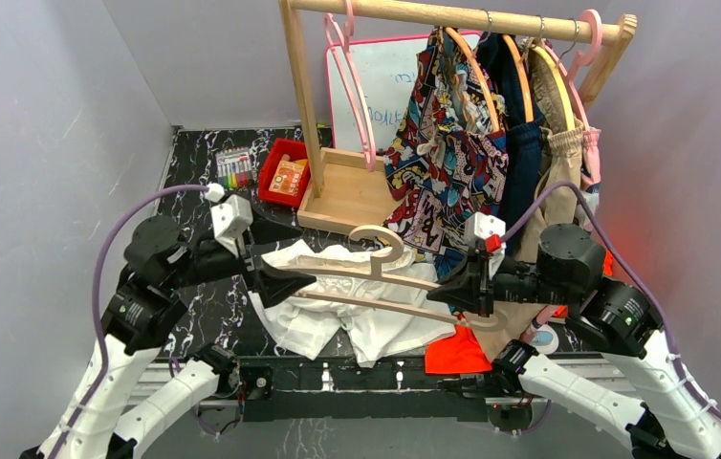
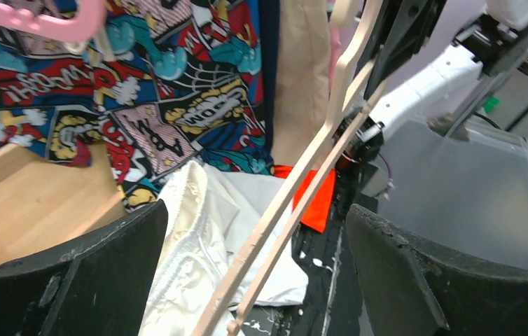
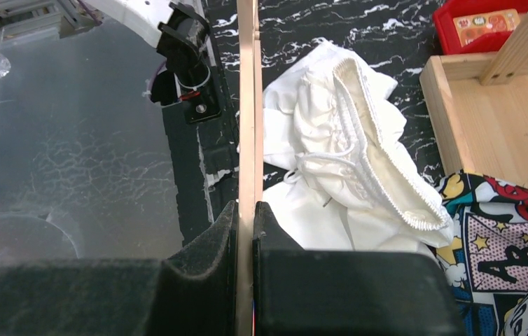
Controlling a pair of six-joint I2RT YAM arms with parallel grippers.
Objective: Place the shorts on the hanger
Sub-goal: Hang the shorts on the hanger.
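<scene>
The white shorts (image 1: 333,320) lie crumpled on the black marbled table, waistband toward the rack. Above them the cream hanger (image 1: 376,266) hangs level, hook pointing toward the rack. My right gripper (image 1: 454,285) is shut on the hanger's right end; in the right wrist view (image 3: 246,213) the bar (image 3: 247,105) runs straight out from between the pads, with the shorts (image 3: 338,161) to its right. My left gripper (image 1: 290,260) is open around the hanger's left end. Seen from the left wrist (image 2: 254,238), the hanger's bars (image 2: 296,189) cross the wide gap over the shorts (image 2: 191,245), touching neither finger.
Behind stands a wooden rack base (image 1: 347,191) with a comic-print garment (image 1: 443,163), tan shorts (image 1: 553,163) and a pink hanger (image 1: 357,86) on its rod. A red tray (image 1: 285,172) and markers (image 1: 234,170) sit back left. An orange cloth (image 1: 457,354) lies by the front edge.
</scene>
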